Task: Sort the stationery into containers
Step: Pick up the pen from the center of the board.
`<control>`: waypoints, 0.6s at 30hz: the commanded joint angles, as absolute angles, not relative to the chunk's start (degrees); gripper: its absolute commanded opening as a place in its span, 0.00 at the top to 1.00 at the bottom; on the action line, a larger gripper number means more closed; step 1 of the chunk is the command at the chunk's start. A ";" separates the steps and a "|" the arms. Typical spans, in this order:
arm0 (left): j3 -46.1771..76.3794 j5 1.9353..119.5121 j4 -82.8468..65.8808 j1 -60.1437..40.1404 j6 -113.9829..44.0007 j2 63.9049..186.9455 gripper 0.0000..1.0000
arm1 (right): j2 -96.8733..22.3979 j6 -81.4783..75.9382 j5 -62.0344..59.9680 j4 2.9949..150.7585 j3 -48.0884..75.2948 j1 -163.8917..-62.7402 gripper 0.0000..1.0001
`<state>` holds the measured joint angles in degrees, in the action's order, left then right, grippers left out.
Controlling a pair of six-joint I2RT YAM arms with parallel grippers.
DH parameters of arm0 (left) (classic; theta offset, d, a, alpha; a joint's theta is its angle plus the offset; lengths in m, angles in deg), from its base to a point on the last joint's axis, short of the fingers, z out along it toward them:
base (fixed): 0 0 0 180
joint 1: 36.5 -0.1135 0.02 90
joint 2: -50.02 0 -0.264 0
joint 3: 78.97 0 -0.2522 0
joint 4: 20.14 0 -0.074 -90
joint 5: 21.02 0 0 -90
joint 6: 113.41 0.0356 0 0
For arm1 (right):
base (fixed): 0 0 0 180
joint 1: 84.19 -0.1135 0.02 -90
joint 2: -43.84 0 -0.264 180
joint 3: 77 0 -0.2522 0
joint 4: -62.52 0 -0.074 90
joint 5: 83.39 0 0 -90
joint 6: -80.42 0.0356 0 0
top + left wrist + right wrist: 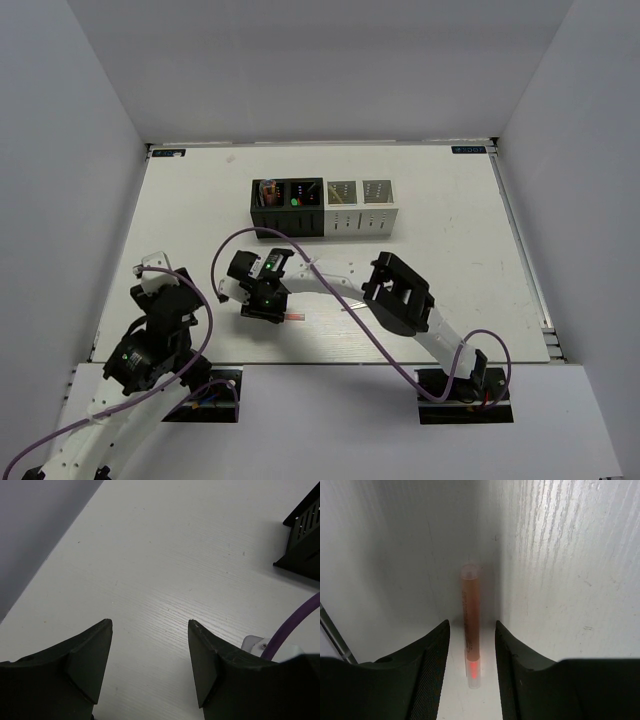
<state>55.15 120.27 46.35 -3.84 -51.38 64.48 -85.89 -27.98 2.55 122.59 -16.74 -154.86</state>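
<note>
The left gripper [150, 625] hangs high over the bare table [150, 545] at the near left. Its jaws are apart with nothing between them, and a corner of a black box [305, 535] shows at the edge of its view. To its right, the right gripper [471, 623] is down at the table with its jaws apart on either side of the pink tube [471, 605]. The tube lies flat and runs lengthwise into the gap. A sliver of white table shows between the tube and each finger, so nothing is clamped yet. Further back and to the right stands the row of four boxes [340, 222]. The two black ones on the left already hold bright items. What is in the two white ones on the right is too dim to name.

The tube is round and smooth. If one finger meets it first, it will probably roll or skid sideways out of the gap. A pinch near its end could let it tip and swing on the lift, then catch a box rim instead of dropping in. Fingers pressed too low may scrape the table.

No brand or writing can be read. Small tags [168, 153] sit at the far corners of the table, too small to make out, and any print on the tube is blurred.
</note>
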 commanded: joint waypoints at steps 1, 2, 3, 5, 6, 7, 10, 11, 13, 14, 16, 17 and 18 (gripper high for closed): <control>54.05 121.28 46.80 -4.25 -51.80 64.08 0.28 | -86.85 -28.56 4.32 122.07 -18.25 -155.29 0.55; 54.05 121.19 46.88 -4.16 -51.89 63.91 0.28 | -86.94 -28.74 4.58 122.16 -18.17 -155.21 0.55; 53.96 121.28 46.80 -4.24 -51.80 63.82 0.28 | -87.20 -28.83 5.80 122.16 -17.90 -155.12 0.55; 53.96 121.45 46.88 -4.25 -51.89 63.47 0.28 | -87.90 -29.88 6.34 122.16 -17.20 -155.29 0.55; 54.13 121.46 46.88 -4.25 -51.97 63.29 0.28 | -88.08 -30.15 8.00 122.07 -16.59 -155.47 0.56; 54.22 121.46 46.71 -4.16 -51.89 62.94 0.28 | -88.43 -30.59 8.80 121.90 -15.71 -155.64 0.58; 54.22 121.54 46.62 -4.16 -51.97 62.50 0.28 | -88.43 -31.47 10.29 121.28 -13.69 -155.64 0.59; 54.22 121.46 46.79 -4.24 -51.98 62.59 0.28 | -88.61 -31.64 10.65 121.19 -13.42 -155.73 0.63; 54.14 121.46 46.70 -4.16 -51.80 62.41 0.28 | -88.96 -31.82 10.22 121.45 -12.54 -155.64 0.67; 54.22 121.54 46.62 -4.24 -51.89 62.32 0.28 | -88.96 -31.91 10.21 121.63 -12.54 -155.64 0.71; 54.14 121.54 46.71 -4.25 -51.97 62.41 0.28 | -89.31 -31.82 8.99 122.42 -12.37 -155.29 0.77; 54.14 121.46 46.79 -4.25 -51.98 62.41 0.28 | -89.49 -31.82 8.11 122.86 -12.45 -155.21 0.82; 54.40 121.54 46.71 -4.25 -51.98 62.32 0.28 | -89.75 -31.73 7.23 123.73 -12.54 -155.12 0.84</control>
<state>55.15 120.67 46.35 -3.84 -51.55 62.66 -85.85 -30.62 6.47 121.54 -15.69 -155.89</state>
